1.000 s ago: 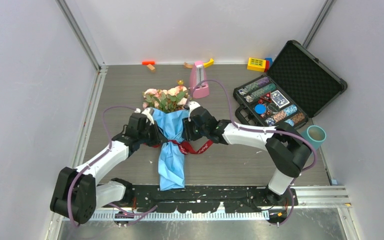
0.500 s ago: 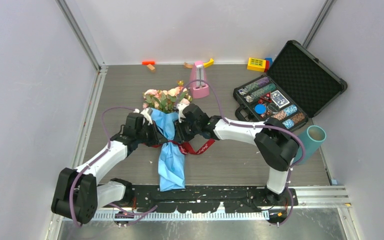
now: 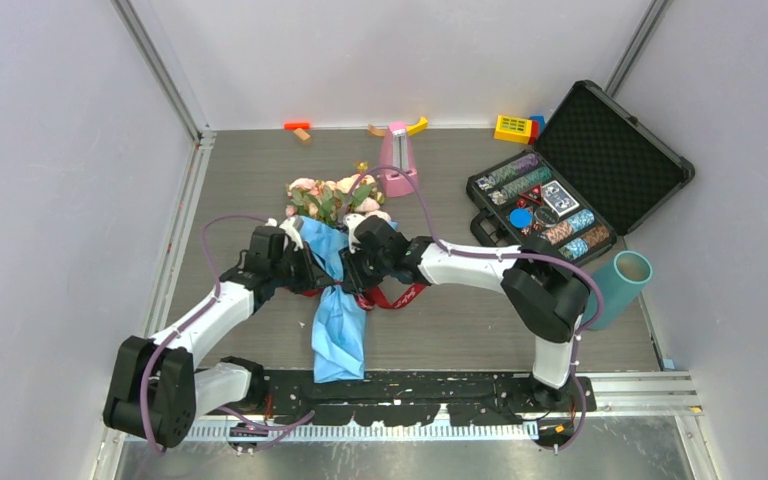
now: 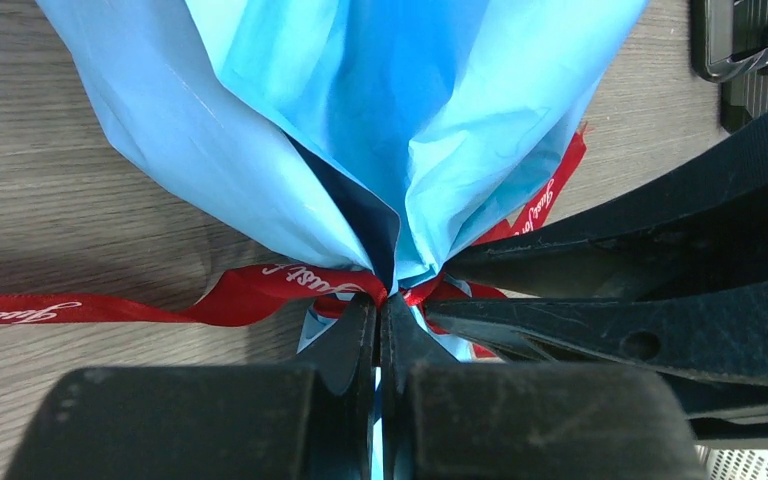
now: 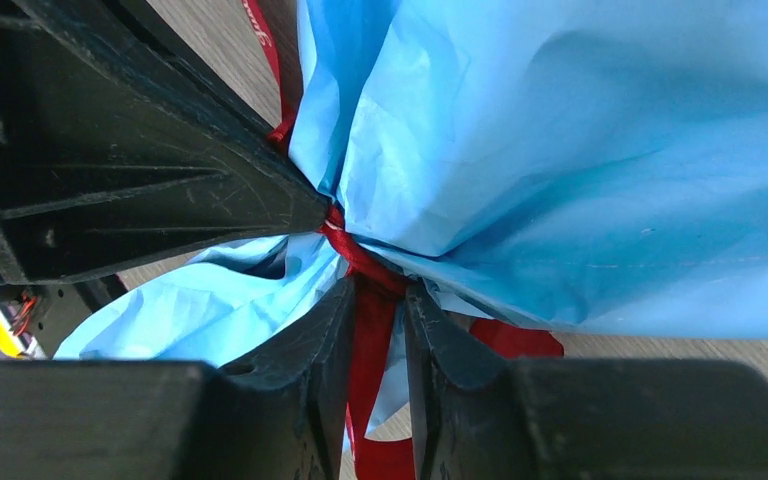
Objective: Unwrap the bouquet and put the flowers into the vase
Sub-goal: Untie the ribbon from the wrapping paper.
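We see the bouquet point(image 3: 340, 325) lying flat between the arms, left gripper point(image 4: 380, 305) pressed together on its tied neck to anchor it, right gripper point(image 5: 375, 290) pinching the red ribbon point(image 5: 370, 345) at the knot, probably to tug it loose; vase point(image 3: 615, 285) well apart.

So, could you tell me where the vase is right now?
In the top view, the vase is at the right edge of the table, just below the open chip case and beside the right arm elbow.
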You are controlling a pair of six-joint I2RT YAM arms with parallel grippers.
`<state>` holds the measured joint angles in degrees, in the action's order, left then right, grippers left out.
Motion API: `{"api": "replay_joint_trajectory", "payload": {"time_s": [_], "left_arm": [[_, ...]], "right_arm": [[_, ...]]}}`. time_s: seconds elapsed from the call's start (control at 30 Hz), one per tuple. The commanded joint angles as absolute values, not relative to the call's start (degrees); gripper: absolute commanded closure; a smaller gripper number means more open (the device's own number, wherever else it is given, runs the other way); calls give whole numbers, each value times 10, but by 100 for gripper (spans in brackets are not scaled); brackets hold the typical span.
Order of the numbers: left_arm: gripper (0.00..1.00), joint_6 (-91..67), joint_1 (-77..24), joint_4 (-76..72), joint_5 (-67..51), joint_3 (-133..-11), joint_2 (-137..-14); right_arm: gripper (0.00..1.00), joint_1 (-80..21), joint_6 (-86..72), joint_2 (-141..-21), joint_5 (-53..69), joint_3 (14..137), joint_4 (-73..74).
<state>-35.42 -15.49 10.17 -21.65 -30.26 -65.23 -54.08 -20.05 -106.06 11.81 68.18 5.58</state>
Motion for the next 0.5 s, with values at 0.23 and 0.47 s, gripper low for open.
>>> {"api": "replay_joint_trajectory", "payload": {"time_s": [0.23,0.47], "left_arm": [[100,-363,-143,100,-201,-303,-630],[100,-389,-109,107,-190,-294,-630]], "right_arm": [[96,-589,-206,-1057,-51,713,60],[100,-589,-222,-1034,-83,677,58]]}}
